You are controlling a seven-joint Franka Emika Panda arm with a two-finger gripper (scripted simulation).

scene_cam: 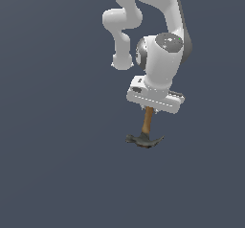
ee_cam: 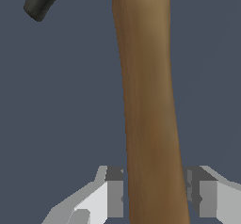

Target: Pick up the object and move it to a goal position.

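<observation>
The hammer (scene_cam: 146,130) hangs head-down from the gripper (scene_cam: 149,108), jaws clamped on its wooden handle (ee_cam: 148,124). Looks like the carrying step; next it needs a steady move to the goal, which I can't see.

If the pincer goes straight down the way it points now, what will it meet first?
The pincer points down and is shut on the hammer by its handle, so the dark head leads. Below the head only plain dark ground shows; the way looks free, though depth is unclear.

Distant exterior view; close wrist view.
</observation>
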